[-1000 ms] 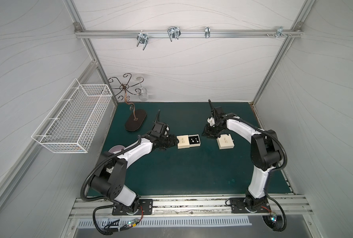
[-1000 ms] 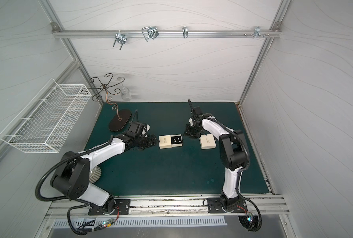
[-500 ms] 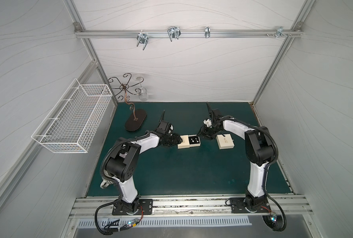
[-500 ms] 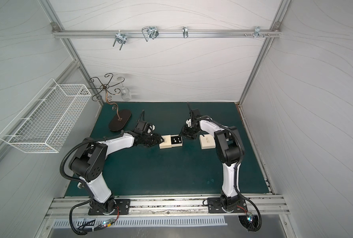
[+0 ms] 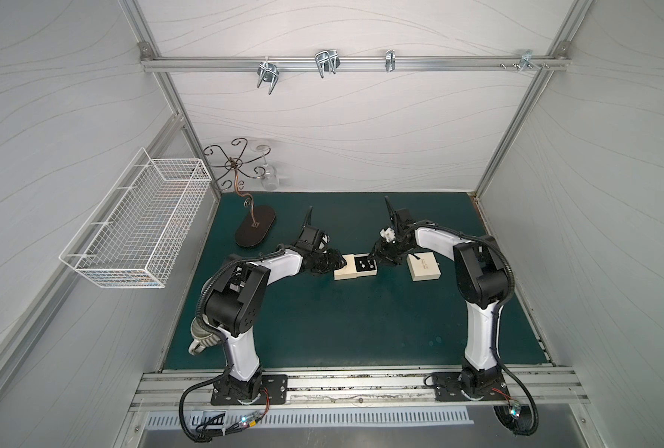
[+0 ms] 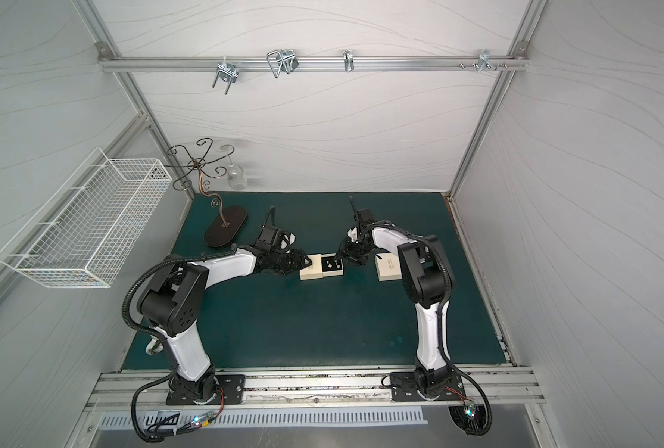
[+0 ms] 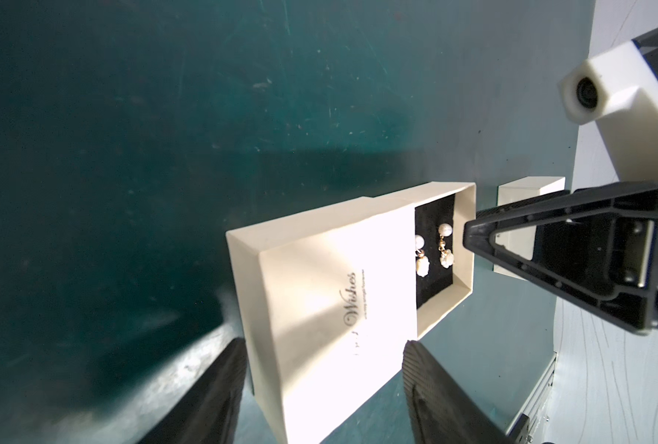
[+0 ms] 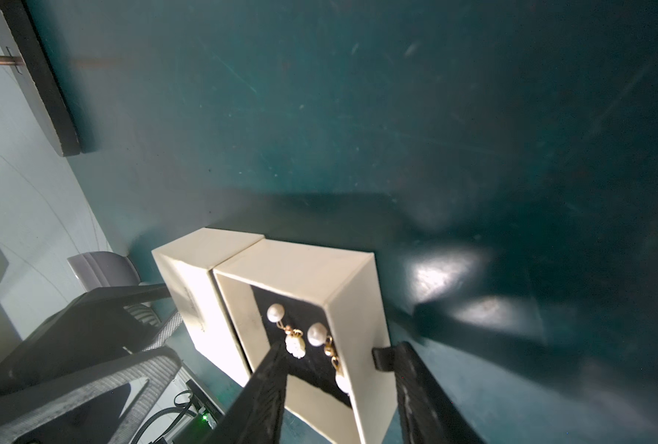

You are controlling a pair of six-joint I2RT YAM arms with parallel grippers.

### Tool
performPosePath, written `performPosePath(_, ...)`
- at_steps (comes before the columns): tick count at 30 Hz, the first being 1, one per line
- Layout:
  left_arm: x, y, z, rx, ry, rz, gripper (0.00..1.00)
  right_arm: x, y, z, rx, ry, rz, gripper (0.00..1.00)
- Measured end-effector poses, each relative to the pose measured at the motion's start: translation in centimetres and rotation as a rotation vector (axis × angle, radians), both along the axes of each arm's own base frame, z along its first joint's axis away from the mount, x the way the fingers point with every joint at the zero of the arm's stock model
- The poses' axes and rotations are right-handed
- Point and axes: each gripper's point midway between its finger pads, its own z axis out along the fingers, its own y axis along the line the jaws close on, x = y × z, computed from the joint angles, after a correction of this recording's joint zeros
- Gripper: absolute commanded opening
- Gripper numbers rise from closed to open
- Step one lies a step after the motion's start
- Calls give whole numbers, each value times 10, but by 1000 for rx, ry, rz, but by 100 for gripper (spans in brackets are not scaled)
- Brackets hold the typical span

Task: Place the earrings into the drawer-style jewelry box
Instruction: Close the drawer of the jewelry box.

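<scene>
In both top views the drawer-style jewelry box (image 5: 355,268) (image 6: 321,268) lies on the green mat (image 5: 361,329) between the two arms. Its drawer (image 5: 366,267) is half out of the sleeve (image 5: 343,268), and the earrings (image 5: 364,265) show as small pale dots inside it. The left gripper (image 5: 336,263) is at the sleeve end and the right gripper (image 5: 373,256) at the drawer end. In the left wrist view the left fingers (image 7: 227,384) stand apart on both sides of the sleeve, close against it; whether they press it, I cannot tell. In the right wrist view the right gripper (image 8: 338,346) is apart and clamps nothing: one finger is over the black lining beside two pearl drop earrings (image 8: 304,338), the other is outside the drawer wall. I judge the step is closing the drawer. The left should hold the sleeve firm, and the right should leave the tray and push the end wall straight and slowly, so the earrings do not jump. The second cream box (image 5: 423,267) lies just beside the right arm and may be knocked; the scrolled metal stand (image 5: 254,230) and the wire basket (image 5: 136,229) are well apart.
</scene>
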Motion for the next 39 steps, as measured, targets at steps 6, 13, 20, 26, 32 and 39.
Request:
performPosePath(6,3,-3,1,-12,-2,-7,66,2,10,7,14,-15,8,48)
performPosePath(13,6,-6,3,-24,-7,-12,65,1,17,10,19,-23,20,48)
performPosePath(20,8,-8,-1,-25,1,-15,64,1,20,4,16,-10,20,48)
performPosePath(26,14,-10,-2,-25,-1,-13,63,4,24,6,19,-15,16,48)
performPosePath(32,18,-19,-2,-32,-6,-30,62,0,36,9,28,-24,35,48)
performPosePath(39,19,-26,0,-37,-11,-43,62,-1,46,7,33,-25,46,48)
